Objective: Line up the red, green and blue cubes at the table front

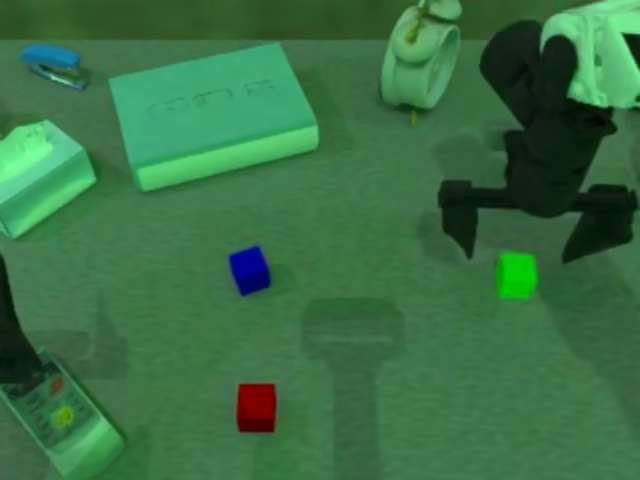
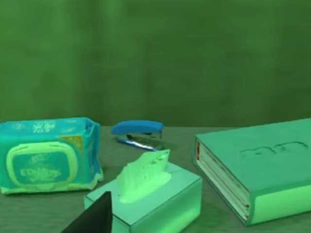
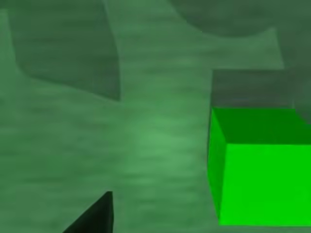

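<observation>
Top view shows the table carrying everything, and the AgileX right arm reaching in from the top right corner. Its right gripper hangs spread wide, holding nothing, just behind the green cube, which sits right of centre. The fingertips flank the cube's far side rather than the cube itself. To do this step well, the gripper likely needs to come forward so the cube lies squarely between the fingers, then lower straight down before closing, so a fingertip does not knock the cube aside. In the right wrist view the green cube sits off to one side, not centred, which supports that judgement.

The left arm is parked at the table's left edge; only a dark sliver of the left gripper shows in its own view, so its state cannot be told.

Around the back stand a thick book, a tissue box, an alarm clock and a blue stapler, all well apart from the cubes. A remote control lies at the front left. The blue cube sits left of centre, and the red cube in front of it near the table front. Nothing blocks the green cube's path forward.
</observation>
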